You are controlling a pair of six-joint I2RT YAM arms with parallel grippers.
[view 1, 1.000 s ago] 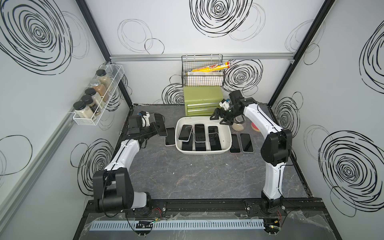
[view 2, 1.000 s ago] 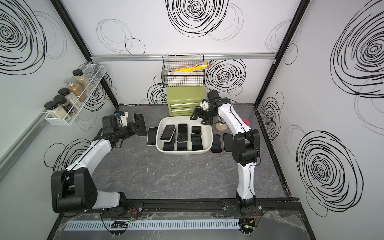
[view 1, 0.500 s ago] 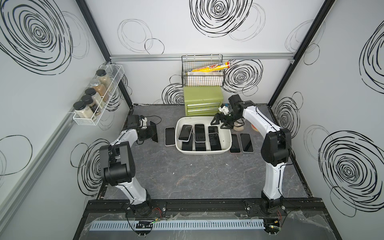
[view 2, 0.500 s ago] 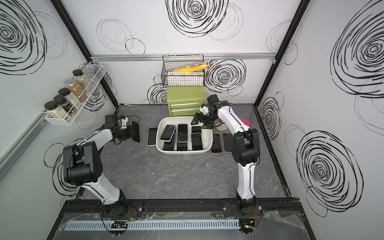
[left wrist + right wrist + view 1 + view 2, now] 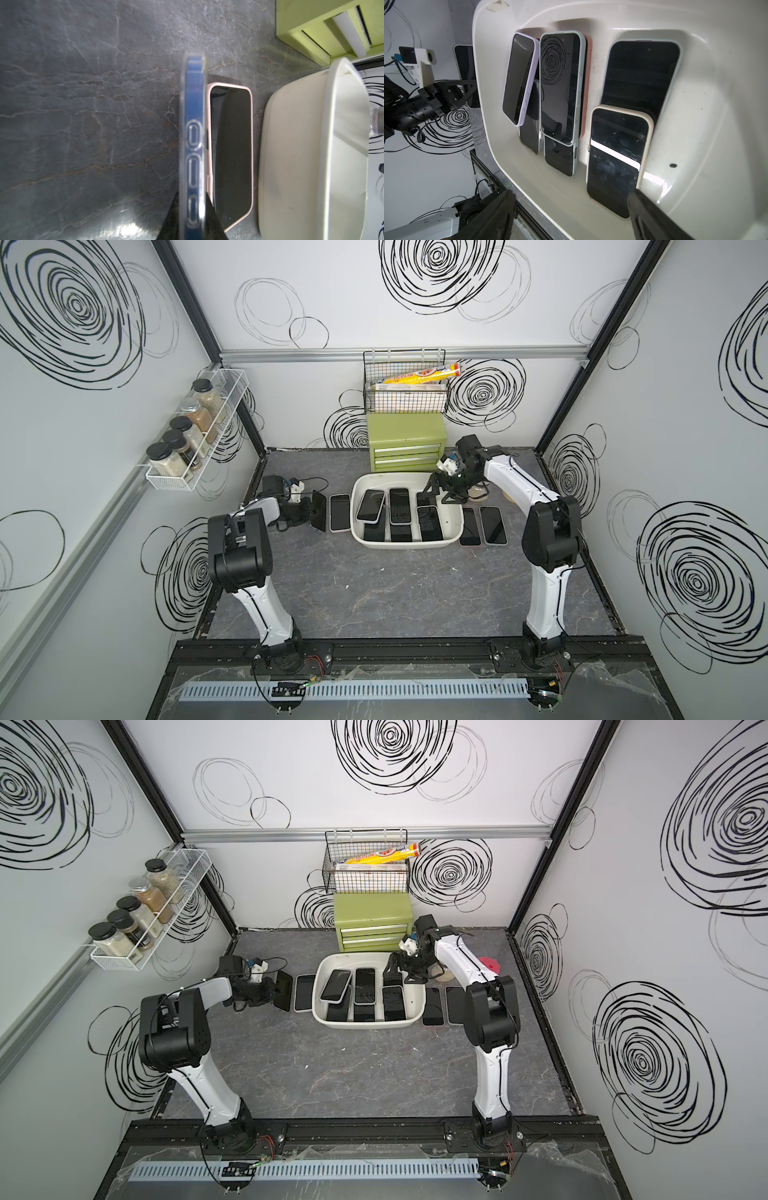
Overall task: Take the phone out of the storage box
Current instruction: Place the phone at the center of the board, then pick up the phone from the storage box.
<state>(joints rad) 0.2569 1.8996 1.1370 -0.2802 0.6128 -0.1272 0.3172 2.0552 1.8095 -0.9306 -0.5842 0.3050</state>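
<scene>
One blue phone point(image 5: 194, 124) stands clamped edgewise in my left gripper point(image 5: 193, 220), left of the centre-frame box point(image 5: 405, 545) — released so, it could topple onto the pink phone point(image 5: 232, 155); my right gripper point(image 5: 570, 194) hangs spread, empty.

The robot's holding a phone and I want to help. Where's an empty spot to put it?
Biggest bare patch: the grey tabletop between the storage box and the front rail. A smaller one lies left of the pink-cased phone. Crowded: inside the box, and right of it, where two phones lie.
</scene>
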